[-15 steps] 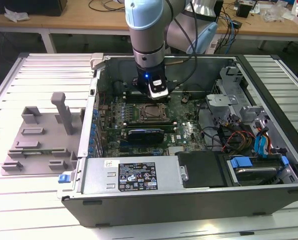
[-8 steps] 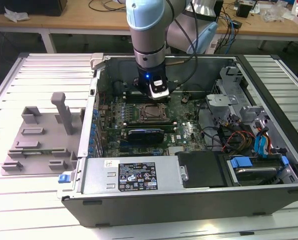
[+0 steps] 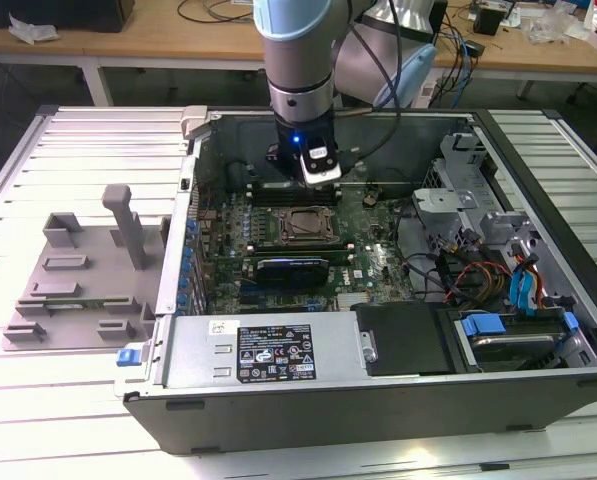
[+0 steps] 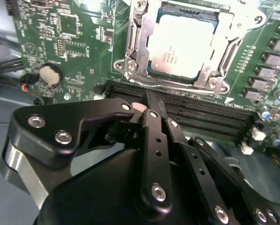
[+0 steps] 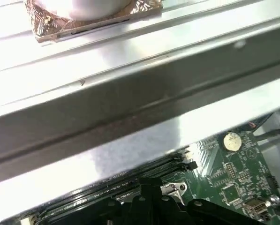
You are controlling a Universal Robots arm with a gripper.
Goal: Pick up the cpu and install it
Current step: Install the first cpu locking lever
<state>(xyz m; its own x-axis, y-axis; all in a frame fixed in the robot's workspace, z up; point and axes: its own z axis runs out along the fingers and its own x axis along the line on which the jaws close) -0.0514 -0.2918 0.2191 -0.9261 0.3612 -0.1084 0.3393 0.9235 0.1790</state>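
Inside the socket (image 4: 179, 44) your cpu (image 4: 179, 42) already sits flat; the gripper (image 4: 149, 105), fingers together and empty, hovers beside it.

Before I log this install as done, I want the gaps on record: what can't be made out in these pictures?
- Whether the cpu is fully seated in its socket: in the second wrist view the metal frame covers its edges.
- The gripper fingertips: in the second wrist view its own black body hides them.
- The socket: in the first wrist view the computer case wall blocks it.
- The cpu's markings: too small in the exterior view.
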